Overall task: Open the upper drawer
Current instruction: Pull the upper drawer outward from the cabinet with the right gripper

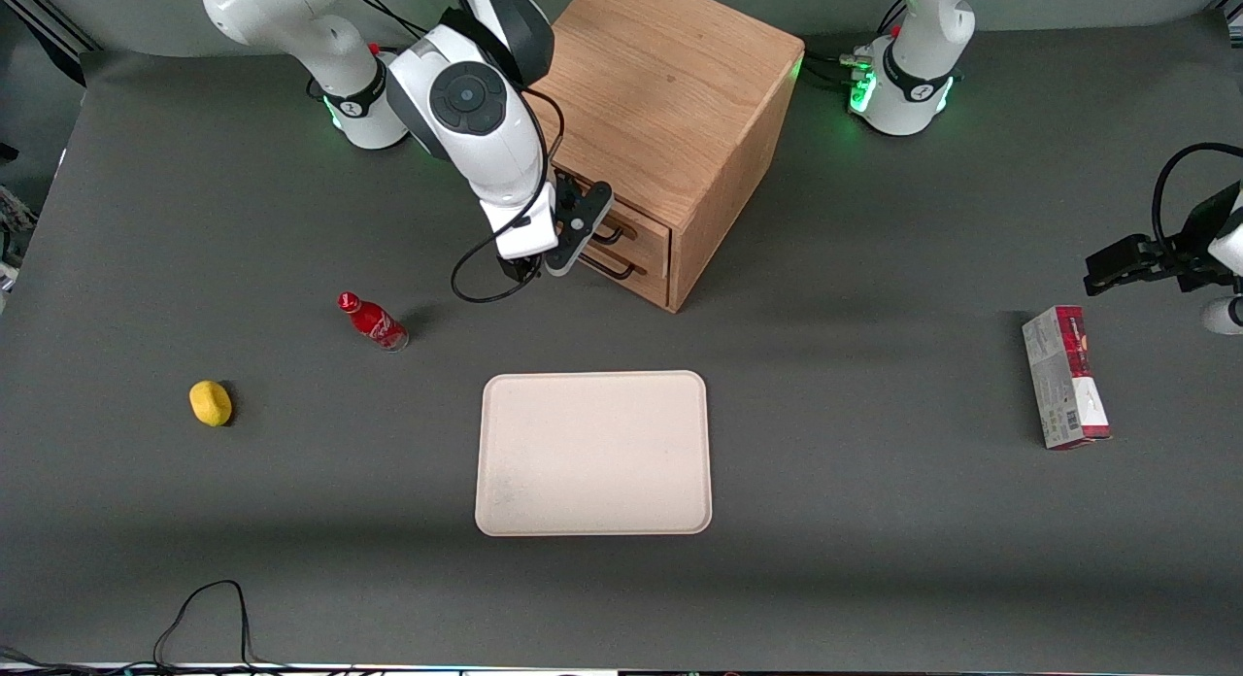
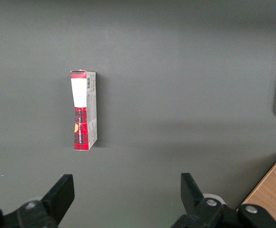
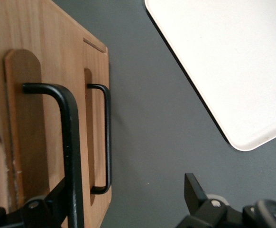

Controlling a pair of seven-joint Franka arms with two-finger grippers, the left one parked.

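Observation:
The wooden cabinet (image 1: pixel 670 84) stands at the back of the table, its two drawers facing the working arm's end. The upper drawer (image 1: pixel 643 225) sits flush with the cabinet front, directly above the matching lower drawer (image 1: pixel 646 273). My gripper (image 1: pixel 586 225) is open right in front of the upper drawer. In the right wrist view the upper drawer's dark bar handle (image 3: pixel 69 142) runs between the open fingers of the gripper (image 3: pixel 124 202), close against one finger (image 3: pixel 50 209). The other finger (image 3: pixel 195 190) stands well clear over the mat. The lower handle (image 3: pixel 107 137) is apart from both fingers.
A cream tray (image 1: pixel 592 453) lies nearer the front camera than the cabinet. A red cola bottle (image 1: pixel 374 321) lies close to the gripper, and a yellow lemon (image 1: pixel 210 402) farther toward the working arm's end. A red-and-white box (image 1: pixel 1065 377) rests toward the parked arm's end.

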